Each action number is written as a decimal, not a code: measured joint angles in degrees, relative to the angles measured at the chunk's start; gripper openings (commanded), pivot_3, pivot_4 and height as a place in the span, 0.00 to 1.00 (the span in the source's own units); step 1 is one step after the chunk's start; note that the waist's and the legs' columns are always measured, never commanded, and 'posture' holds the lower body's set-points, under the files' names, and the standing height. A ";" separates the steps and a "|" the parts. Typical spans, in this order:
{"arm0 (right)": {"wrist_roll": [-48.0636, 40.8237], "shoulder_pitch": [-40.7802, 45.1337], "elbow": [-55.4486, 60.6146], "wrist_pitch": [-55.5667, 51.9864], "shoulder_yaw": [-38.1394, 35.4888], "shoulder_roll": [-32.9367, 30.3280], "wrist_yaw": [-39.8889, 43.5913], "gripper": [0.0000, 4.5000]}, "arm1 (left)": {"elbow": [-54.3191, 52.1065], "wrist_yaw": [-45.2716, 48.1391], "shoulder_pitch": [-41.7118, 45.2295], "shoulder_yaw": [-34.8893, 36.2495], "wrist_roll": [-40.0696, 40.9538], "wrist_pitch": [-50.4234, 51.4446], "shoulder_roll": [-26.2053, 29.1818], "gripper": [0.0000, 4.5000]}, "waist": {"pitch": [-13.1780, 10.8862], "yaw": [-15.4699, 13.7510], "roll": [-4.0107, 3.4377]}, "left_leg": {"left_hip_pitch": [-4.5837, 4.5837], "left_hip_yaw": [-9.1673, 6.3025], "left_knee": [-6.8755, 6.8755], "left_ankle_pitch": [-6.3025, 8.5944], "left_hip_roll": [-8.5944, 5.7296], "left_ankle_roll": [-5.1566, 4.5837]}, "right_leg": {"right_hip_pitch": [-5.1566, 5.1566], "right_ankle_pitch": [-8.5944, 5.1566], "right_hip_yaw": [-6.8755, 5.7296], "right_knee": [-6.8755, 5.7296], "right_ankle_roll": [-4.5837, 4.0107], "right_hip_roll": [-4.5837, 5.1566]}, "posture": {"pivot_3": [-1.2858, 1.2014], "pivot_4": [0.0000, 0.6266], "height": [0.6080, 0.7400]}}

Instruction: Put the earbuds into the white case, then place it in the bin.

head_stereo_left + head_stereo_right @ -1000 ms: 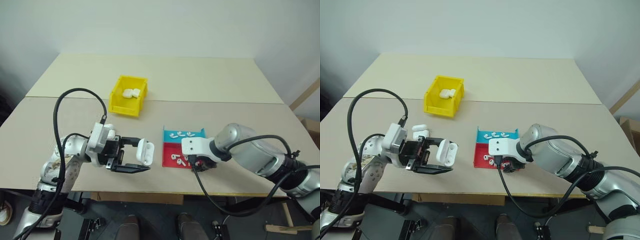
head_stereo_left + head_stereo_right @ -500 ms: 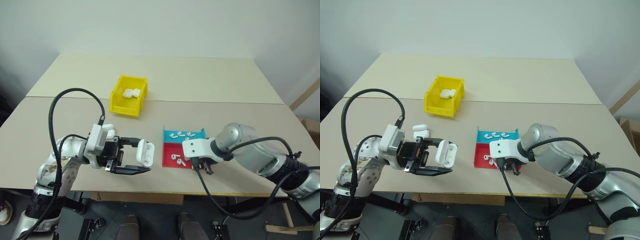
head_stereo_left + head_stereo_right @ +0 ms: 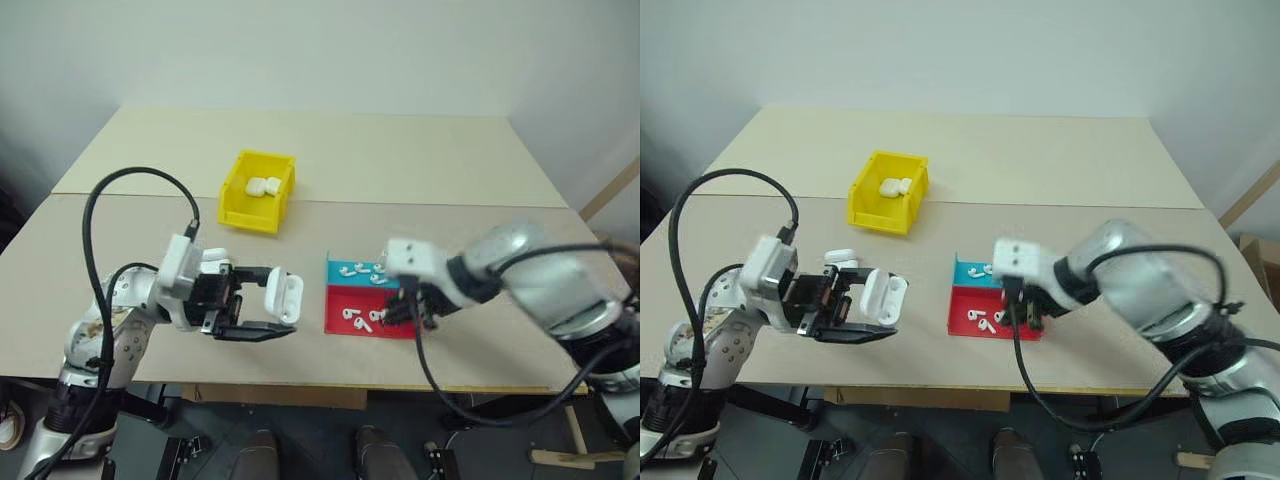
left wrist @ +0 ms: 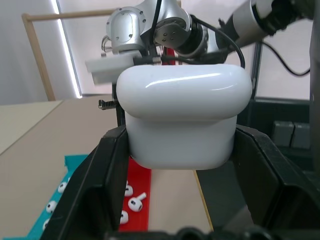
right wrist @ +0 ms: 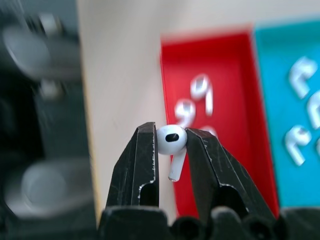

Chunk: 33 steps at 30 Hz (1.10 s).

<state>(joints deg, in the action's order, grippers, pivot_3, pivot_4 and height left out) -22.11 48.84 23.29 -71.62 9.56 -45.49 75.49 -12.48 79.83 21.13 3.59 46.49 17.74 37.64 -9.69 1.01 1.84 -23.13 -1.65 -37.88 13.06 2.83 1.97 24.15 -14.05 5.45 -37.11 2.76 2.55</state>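
My left gripper [image 3: 283, 300] is shut on the white case [image 3: 282, 296], holding it above the table's front left; in the left wrist view the case [image 4: 182, 117] sits between the two black fingers [image 4: 102, 175]. Lifted over the red tray [image 3: 337, 325], my right gripper [image 5: 171, 145] is shut on one earbud [image 5: 171, 139], stem hanging down. More earbuds [image 3: 352, 316] lie in the red tray and in the blue tray [image 3: 338, 270]. The yellow bin [image 3: 245, 218] stands further back on the left with white cases [image 3: 262, 185] inside.
Another white case [image 3: 841, 258] lies on the table just behind my left gripper. Black cables loop from both wrists. A seam runs across the tabletop under the bin. The front table edge lies just below both trays.
My right gripper has closed on an earbud in the red tray, risen above the tray with it, and turned at the wrist. The left gripper with the case has hardly moved.
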 measured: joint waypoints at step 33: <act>-26.56 -1.63 9.84 -2.72 -23.43 31.41 -43.32 0.14 | 6.00 -7.84 13.32 -2.23 0.07 9.43 -7.94 0.62 | 0.01 1.62 -0.02 | -0.06 -0.14 0.08 0.00 0.00 0.00 | 0.04 0.00 -0.07 -0.05 0.00 -0.03 | 0.52 0.24 1.00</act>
<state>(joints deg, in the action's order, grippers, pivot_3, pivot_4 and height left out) -48.67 47.21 33.13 -74.33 -13.88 -14.08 32.18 -6.47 71.99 34.45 1.36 46.56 27.17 29.70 -9.67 2.63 1.83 -23.19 -1.78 -37.80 13.06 2.83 1.98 24.19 -14.05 5.38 -37.17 2.76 2.52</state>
